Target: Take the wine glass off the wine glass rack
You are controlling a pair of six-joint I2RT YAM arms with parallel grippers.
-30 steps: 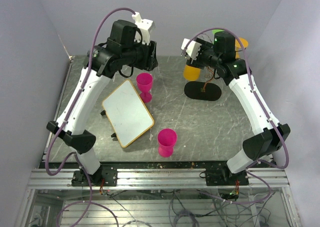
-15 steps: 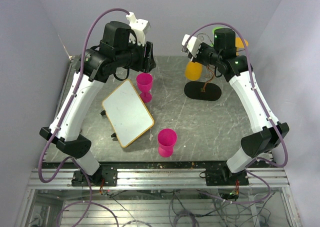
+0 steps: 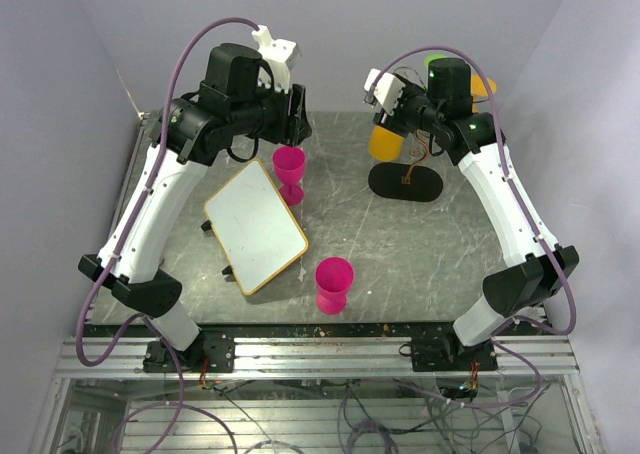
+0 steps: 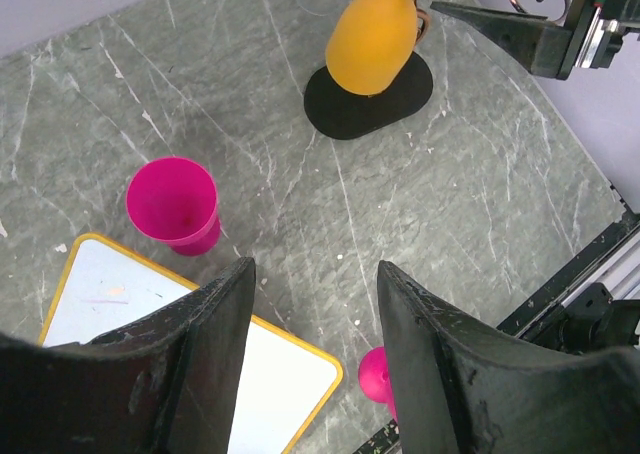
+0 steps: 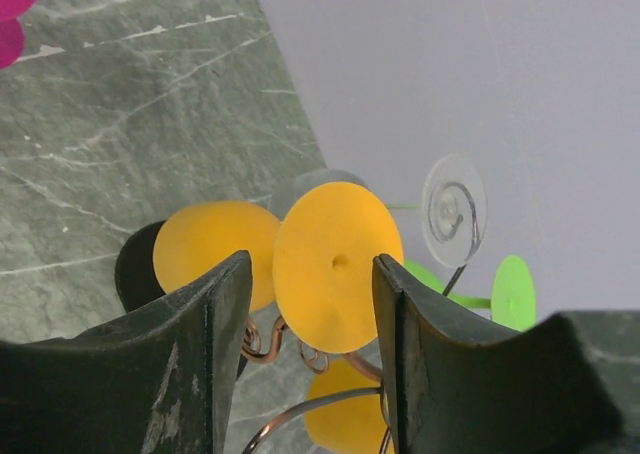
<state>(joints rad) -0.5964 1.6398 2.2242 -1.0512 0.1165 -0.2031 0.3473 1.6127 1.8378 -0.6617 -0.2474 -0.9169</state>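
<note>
Orange wine glass (image 4: 372,39) inverted on rack (image 4: 345,119)

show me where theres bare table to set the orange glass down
Biggest bare patch: table nearer than the rack base, right of the near pink glass. A narrower strip lies between the far pink glass and that base. The whiteboard crowds the left.

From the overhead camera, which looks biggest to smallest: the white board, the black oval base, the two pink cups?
1. White board.
2. Black oval base.
3. Front pink cup and back pink cup look nearly alike; nearness to the camera makes ranking them unsure.
</note>
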